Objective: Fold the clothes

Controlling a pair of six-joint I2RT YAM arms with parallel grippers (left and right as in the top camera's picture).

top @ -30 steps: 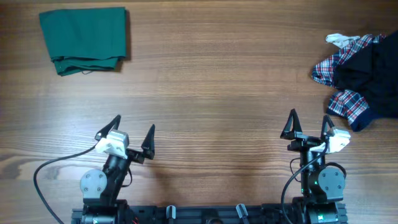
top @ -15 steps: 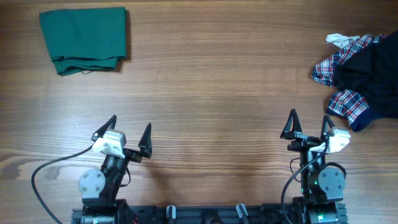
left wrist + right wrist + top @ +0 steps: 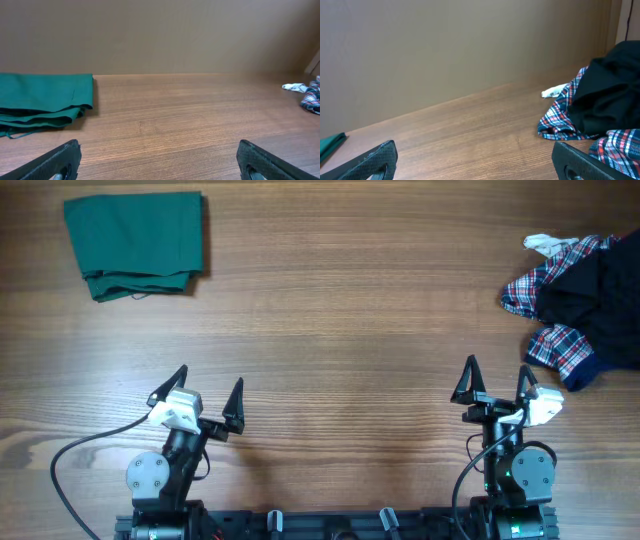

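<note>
Wood-grain table, folded green clothes

Wooden table, rumpled plaid shirt at right edge, dark navy garment heaped on it

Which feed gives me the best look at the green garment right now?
Overhead: the whole green garment shows, a folded rectangle at top left. The left wrist view sees it low and side-on, cut off by the frame edge. The right wrist view catches only a corner.
</note>
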